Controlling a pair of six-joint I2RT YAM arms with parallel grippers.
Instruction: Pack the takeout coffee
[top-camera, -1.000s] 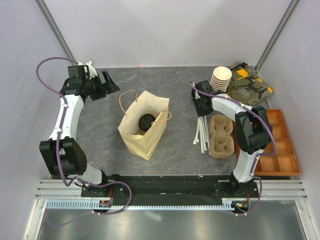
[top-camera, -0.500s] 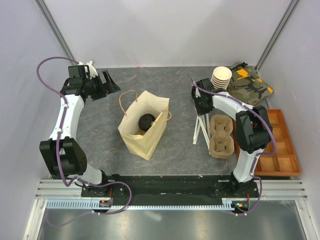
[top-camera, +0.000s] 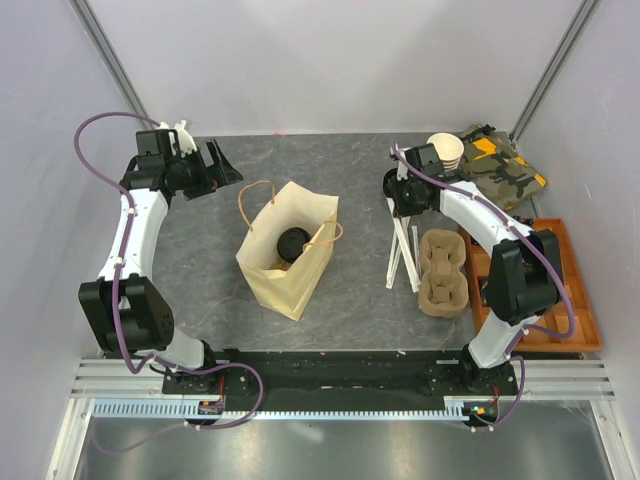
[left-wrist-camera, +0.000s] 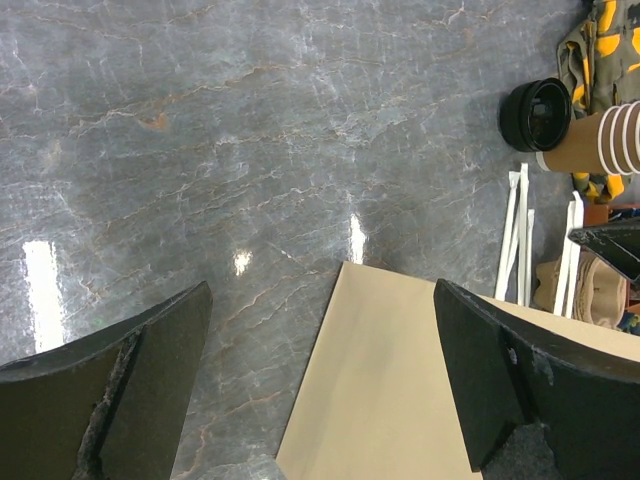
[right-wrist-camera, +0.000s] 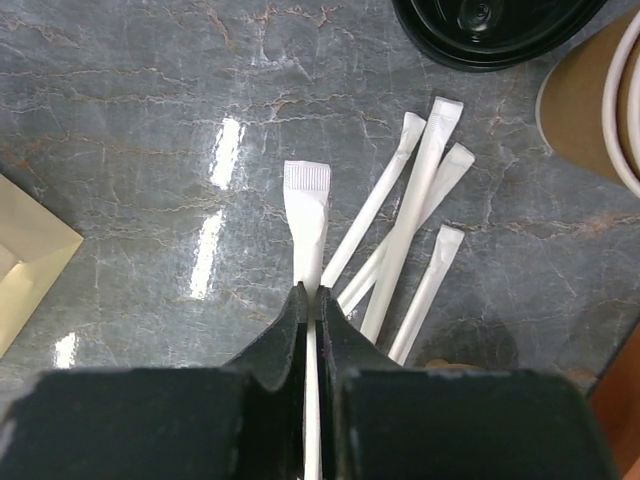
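Note:
The takeout coffee (top-camera: 292, 243) stands inside the open paper bag (top-camera: 272, 283); only its black lid shows. My right gripper (right-wrist-camera: 312, 294) is shut on a white paper-wrapped straw (right-wrist-camera: 306, 210), whose flat end sticks out past the fingertips above the table. In the top view the right gripper (top-camera: 399, 191) hovers at the far end of the loose straws (top-camera: 402, 255), right of the bag. My left gripper (top-camera: 222, 164) hangs open and empty at the back left. In its wrist view the left gripper (left-wrist-camera: 322, 300) is above the bag's tan side (left-wrist-camera: 390, 390).
A stack of lidless paper cups (top-camera: 445, 152) and black lids (right-wrist-camera: 490, 25) sit just behind the right gripper. A pulp cup carrier (top-camera: 443, 272), a camouflage pouch (top-camera: 500, 165) and an orange divided tray (top-camera: 565, 290) crowd the right side. Several wrapped straws (right-wrist-camera: 420, 200) lie on the table.
The right gripper has closed on one straw and pulled back toward the cup stack, raising that straw's end. Its elbow swung right. The left arm has not moved.

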